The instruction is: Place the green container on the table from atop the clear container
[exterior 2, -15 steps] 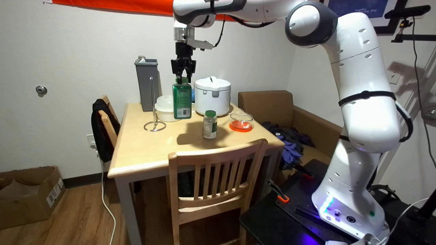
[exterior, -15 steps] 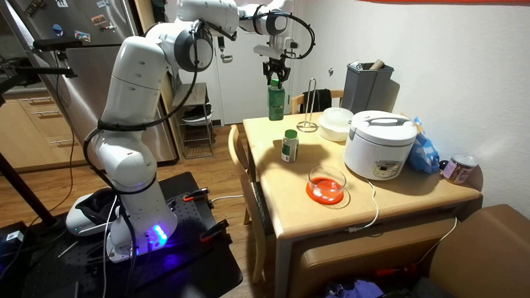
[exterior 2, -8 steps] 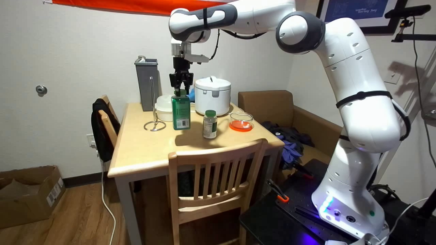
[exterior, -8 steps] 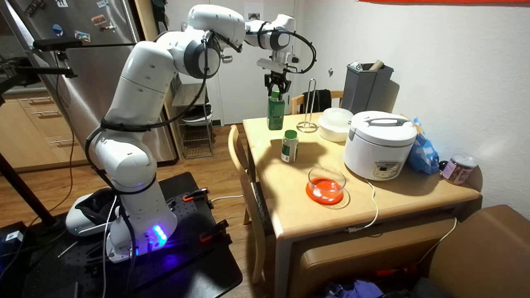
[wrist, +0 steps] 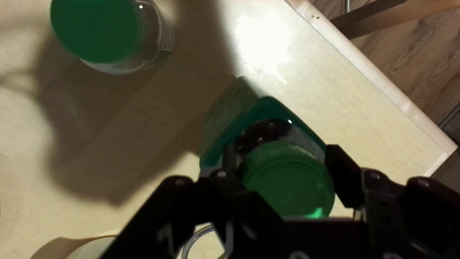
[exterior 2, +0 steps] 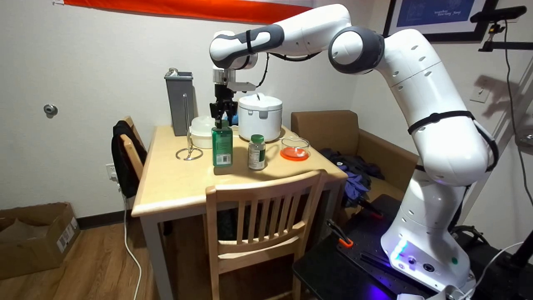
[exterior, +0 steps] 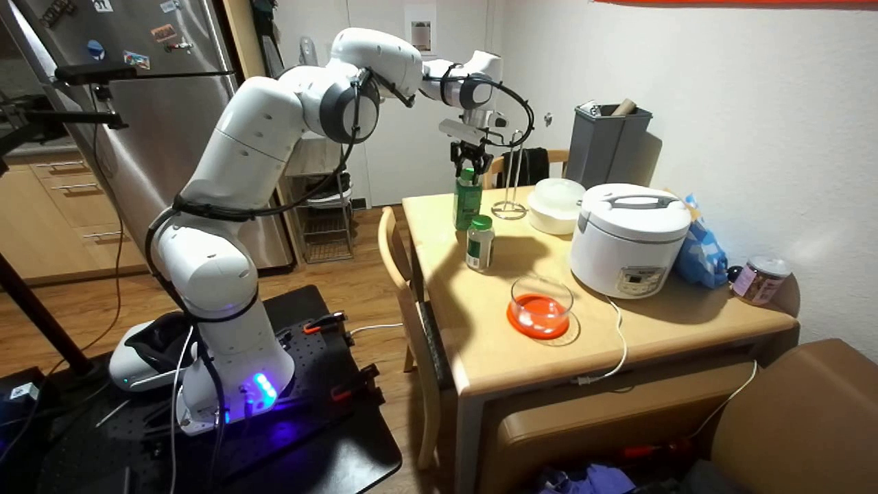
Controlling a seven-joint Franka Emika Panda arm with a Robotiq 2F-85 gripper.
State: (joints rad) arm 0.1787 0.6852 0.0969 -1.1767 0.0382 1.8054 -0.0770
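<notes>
My black two-fingered gripper pinches the round green cap of the translucent green plastic bottle, which is upright directly below it, left of centre in an exterior view.

In both exterior views, a white rice cooker stands beside a pale lidded bowl, with a metal stand and tall grey bin nearby. In an exterior view, a steel refrigerator bears small decorations; in an exterior view, a cardboard box sits on the wooden floor.
</notes>
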